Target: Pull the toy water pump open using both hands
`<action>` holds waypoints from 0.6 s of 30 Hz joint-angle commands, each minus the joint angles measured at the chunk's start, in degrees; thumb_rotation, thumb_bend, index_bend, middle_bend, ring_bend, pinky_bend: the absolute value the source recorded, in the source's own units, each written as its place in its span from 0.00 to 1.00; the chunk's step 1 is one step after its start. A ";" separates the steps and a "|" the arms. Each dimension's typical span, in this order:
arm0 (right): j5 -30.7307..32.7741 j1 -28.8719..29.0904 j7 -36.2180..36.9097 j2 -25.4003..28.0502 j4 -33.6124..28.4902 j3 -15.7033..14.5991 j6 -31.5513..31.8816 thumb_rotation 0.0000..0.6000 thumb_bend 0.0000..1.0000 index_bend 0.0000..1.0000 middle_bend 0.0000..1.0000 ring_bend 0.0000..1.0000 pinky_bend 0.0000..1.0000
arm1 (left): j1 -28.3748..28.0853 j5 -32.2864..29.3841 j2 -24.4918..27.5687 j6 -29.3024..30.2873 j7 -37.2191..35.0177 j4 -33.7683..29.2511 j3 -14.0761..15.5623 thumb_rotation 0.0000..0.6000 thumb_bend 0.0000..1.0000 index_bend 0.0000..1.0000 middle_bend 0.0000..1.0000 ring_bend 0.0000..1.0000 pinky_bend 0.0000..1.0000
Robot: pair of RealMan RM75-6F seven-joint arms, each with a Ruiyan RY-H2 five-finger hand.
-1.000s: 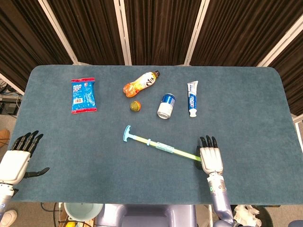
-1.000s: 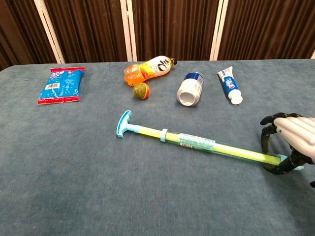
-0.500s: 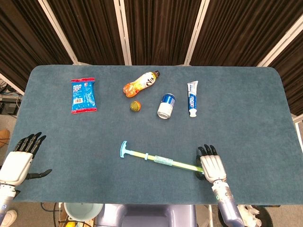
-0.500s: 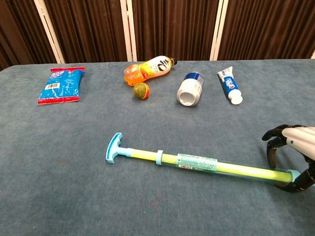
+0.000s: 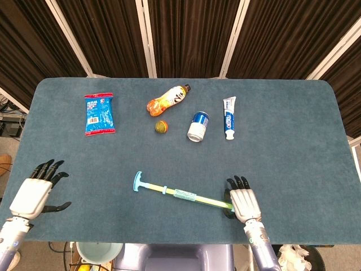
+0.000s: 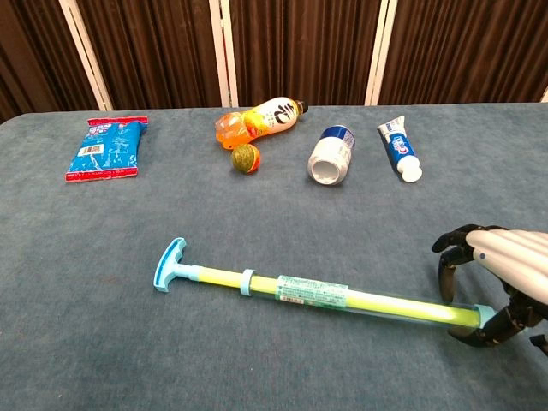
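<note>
The right hand (image 6: 495,282) grips the toy water pump (image 6: 318,294) by its nozzle end; the left hand (image 5: 39,189) hovers empty, fingers spread, well left of the pump's handle.

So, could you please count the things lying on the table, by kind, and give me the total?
Toy water pump: 1
Drink bottle: 1
Ball: 1
Can: 1
Toothpaste tube: 1
Snack packet: 1
Total: 6
</note>
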 commanded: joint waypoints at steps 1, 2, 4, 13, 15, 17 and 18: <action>-0.50 -0.23 -0.75 -1.24 0.13 -0.56 1.04 1.00 0.59 0.77 0.17 0.00 0.00 | -1.81 -0.64 -0.57 -1.98 2.81 -1.19 -0.96 1.00 0.13 0.30 0.09 0.00 0.11; -0.65 -0.30 -0.89 -1.68 0.27 -0.71 1.33 1.00 0.59 0.78 0.17 0.00 0.00 | -2.35 -0.81 -0.74 -2.56 3.69 -1.34 -1.22 1.00 0.13 0.30 0.09 0.00 0.11; -0.65 -0.45 -1.28 -2.71 0.73 -0.90 1.92 1.00 0.59 0.78 0.17 0.00 0.00 | -3.87 -0.53 -1.15 -4.03 5.76 -1.41 -1.76 1.00 0.13 0.29 0.08 0.00 0.11; 0.37 -0.73 -2.95 -6.94 3.39 -0.02 4.15 1.00 0.60 0.78 0.17 0.00 0.00 | -8.66 0.26 -3.44 -8.40 10.57 -0.96 -3.13 1.00 0.13 0.30 0.09 0.00 0.11; 0.45 -0.69 -3.08 -7.67 3.78 0.34 4.49 1.00 0.60 0.78 0.17 0.00 0.00 | -9.79 0.28 -3.94 -9.74 10.88 -1.19 -3.18 1.00 0.13 0.30 0.09 0.00 0.11; 0.55 -0.63 -2.94 -8.19 4.00 0.63 4.56 1.00 0.60 0.78 0.17 0.00 0.00 | -10.81 0.41 -4.43 -10.93 10.90 -1.33 -3.20 1.00 0.13 0.31 0.09 0.00 0.11; 0.57 -0.57 -2.82 -8.45 4.11 0.81 4.55 1.00 0.60 0.78 0.17 0.00 0.00 | -11.39 0.59 -4.84 -11.54 10.91 -1.39 -3.20 1.00 0.13 0.31 0.09 0.00 0.11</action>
